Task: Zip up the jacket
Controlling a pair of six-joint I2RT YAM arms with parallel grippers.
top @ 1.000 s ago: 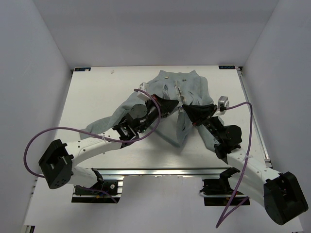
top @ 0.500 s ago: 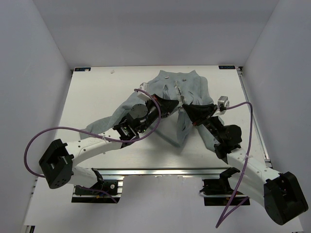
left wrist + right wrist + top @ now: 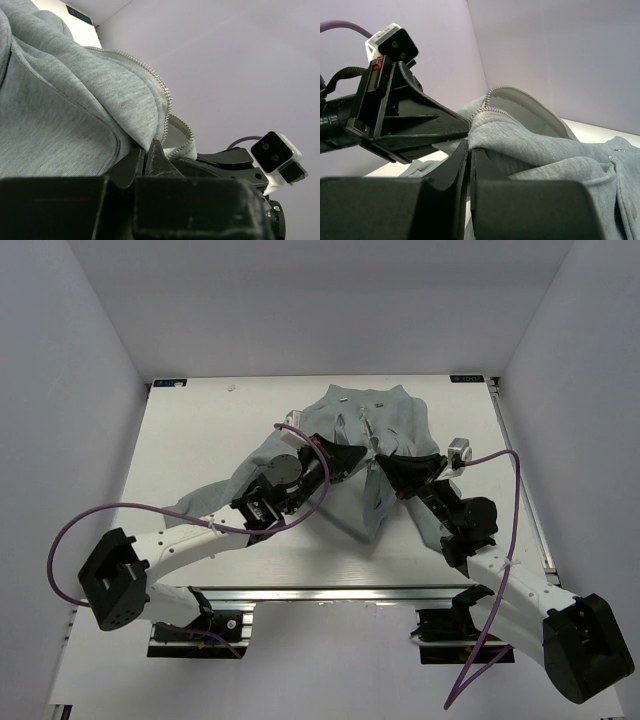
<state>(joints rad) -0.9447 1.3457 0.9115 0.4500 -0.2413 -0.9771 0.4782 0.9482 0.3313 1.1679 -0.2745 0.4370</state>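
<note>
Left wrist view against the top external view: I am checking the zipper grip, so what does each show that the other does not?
Only the left wrist view shows the zipper teeth running along the fabric edge pinched in the shut left gripper. Only the top external view shows the whole jacket spread on the table, with a sleeve trailing toward the left arm's side. Both show the right gripper meeting the left one at the jacket's front opening.

Prob. a robotics lab test cell: white tabletop (image 3: 200,440) boxed by plain white walls (image 3: 320,310), alu. mounting rail (image 3: 330,592) at near edge.
</note>
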